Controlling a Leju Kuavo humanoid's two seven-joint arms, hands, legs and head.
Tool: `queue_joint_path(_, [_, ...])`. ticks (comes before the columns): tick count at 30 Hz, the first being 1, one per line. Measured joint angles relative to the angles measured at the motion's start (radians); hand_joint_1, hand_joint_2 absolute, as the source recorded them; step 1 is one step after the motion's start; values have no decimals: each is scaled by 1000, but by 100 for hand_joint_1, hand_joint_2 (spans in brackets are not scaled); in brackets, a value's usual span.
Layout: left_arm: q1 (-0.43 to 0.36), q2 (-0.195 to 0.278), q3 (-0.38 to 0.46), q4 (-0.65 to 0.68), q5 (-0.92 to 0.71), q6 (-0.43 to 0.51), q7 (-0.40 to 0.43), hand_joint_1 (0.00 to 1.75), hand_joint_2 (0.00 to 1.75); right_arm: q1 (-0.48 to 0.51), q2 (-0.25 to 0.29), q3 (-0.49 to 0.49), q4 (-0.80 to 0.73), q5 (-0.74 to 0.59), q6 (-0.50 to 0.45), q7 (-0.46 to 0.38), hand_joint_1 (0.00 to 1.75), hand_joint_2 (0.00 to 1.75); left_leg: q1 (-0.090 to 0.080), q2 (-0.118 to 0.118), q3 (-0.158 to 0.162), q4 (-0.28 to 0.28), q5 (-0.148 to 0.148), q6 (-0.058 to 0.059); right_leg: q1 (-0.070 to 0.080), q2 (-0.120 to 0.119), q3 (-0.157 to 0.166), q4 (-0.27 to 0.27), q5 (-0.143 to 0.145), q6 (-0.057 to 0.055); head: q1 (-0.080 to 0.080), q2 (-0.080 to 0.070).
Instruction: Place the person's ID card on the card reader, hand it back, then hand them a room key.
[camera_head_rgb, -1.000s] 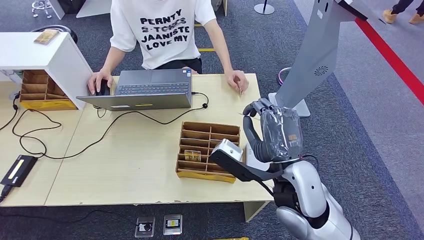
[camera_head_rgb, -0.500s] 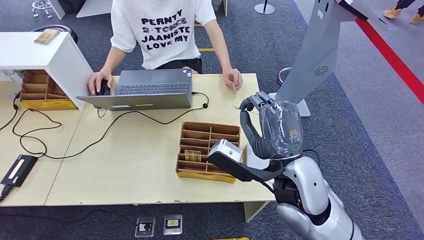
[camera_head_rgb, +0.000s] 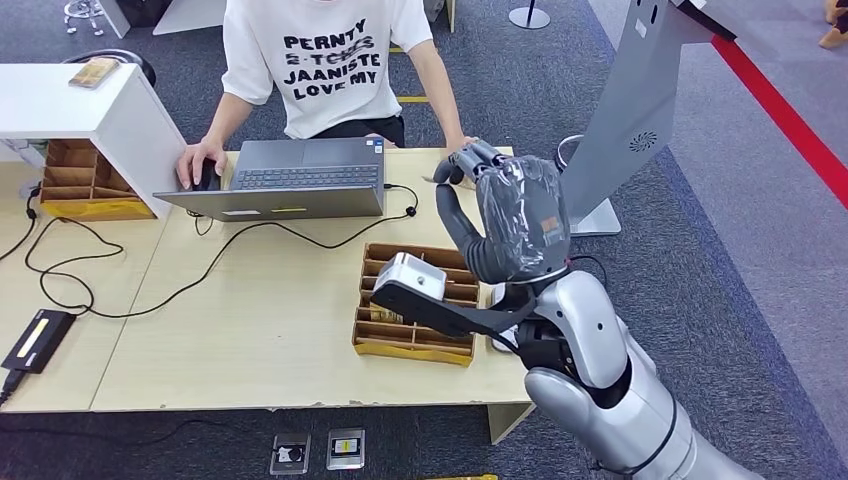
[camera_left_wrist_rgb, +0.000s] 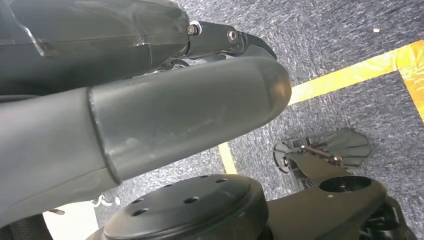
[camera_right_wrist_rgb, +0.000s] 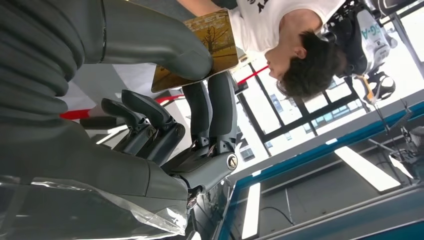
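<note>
My right hand (camera_head_rgb: 510, 215) is raised over the table's far right edge, fingers pointing at the person (camera_head_rgb: 325, 60) in a white T-shirt. In the right wrist view the hand (camera_right_wrist_rgb: 150, 125) pinches a golden-brown card (camera_right_wrist_rgb: 212, 37) between thumb and fingers, held out toward the person. One of the person's hands lies just behind my fingertips; the other rests on a mouse (camera_head_rgb: 203, 175). A black flat device with a yellow strip (camera_head_rgb: 37, 340), apparently a power adapter, lies at the table's near left. My left hand (camera_left_wrist_rgb: 175, 115) hangs over the carpet with nothing in it.
A wooden compartment tray (camera_head_rgb: 410, 352) stands below my right forearm. An open laptop (camera_head_rgb: 300, 178) with a black cable (camera_head_rgb: 200, 270) sits before the person. A white box (camera_head_rgb: 90, 110) over a second wooden tray (camera_head_rgb: 80, 180) stands far left. A grey kiosk stand (camera_head_rgb: 640, 110) rises on the right.
My right hand has risen and swung left and away from me, from beside the tray up to the far table edge by the person's hand.
</note>
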Motion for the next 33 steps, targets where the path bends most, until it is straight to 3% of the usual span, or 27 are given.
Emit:
queue_joint_path(18, [-34, 0, -4, 0, -37, -26, 26, 0, 0, -155, 97, 34, 221, -46, -3, -37, 175, 175, 0, 0, 0, 0, 0, 0, 0, 0, 0, 0, 0, 0, 0, 0])
queue_joint_path(33, [-41, 0, -5, 0, -38, -28, 28, 0, 0, -310, 188, 76, 534, -134, -80, -94, 175, 175, 0, 0, 0, 0, 0, 0, 0, 0, 0, 0, 0, 0, 0, 0])
